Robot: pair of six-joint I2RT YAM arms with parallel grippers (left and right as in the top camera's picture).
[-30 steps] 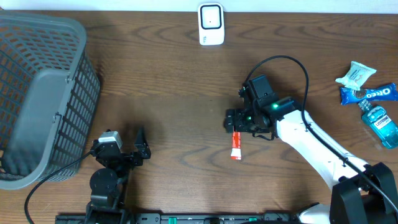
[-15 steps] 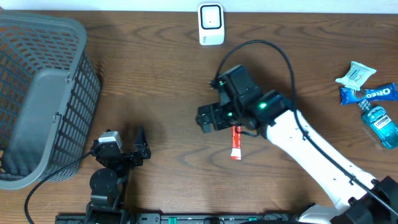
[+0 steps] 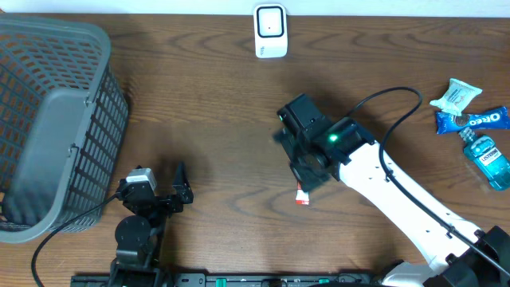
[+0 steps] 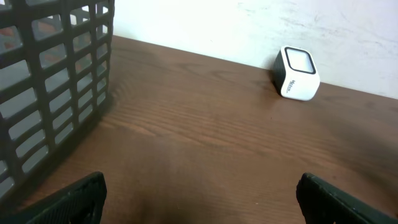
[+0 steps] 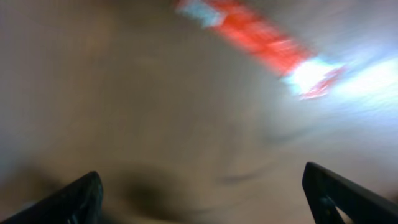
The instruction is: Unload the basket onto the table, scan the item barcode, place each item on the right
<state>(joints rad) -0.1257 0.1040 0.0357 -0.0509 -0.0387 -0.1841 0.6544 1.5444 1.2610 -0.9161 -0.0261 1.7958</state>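
The item is a small red and white tube point(image 3: 301, 198) lying on the wooden table. In the overhead view only its lower tip shows below my right wrist. My right gripper point(image 3: 309, 169) hangs well above it, open. The right wrist view is blurred: the tube point(image 5: 255, 34) streaks across the top, and nothing lies between the spread fingertips point(image 5: 202, 199). The white barcode scanner point(image 3: 270, 30) stands at the far edge, also in the left wrist view as the scanner point(image 4: 297, 73). My left gripper point(image 3: 182, 190) rests open near the front left, holding nothing point(image 4: 202, 199).
A grey mesh basket point(image 3: 48, 119) fills the left side, and its wall point(image 4: 50, 81) shows in the left wrist view. At the right edge lie a white packet point(image 3: 456, 94), a blue Oreo pack point(image 3: 474, 119) and a blue mouthwash bottle point(image 3: 488, 158).
My right wrist swung left, then came back right and turned, so it now covers most of the tube. The tube has stayed in place. The left arm has not moved.
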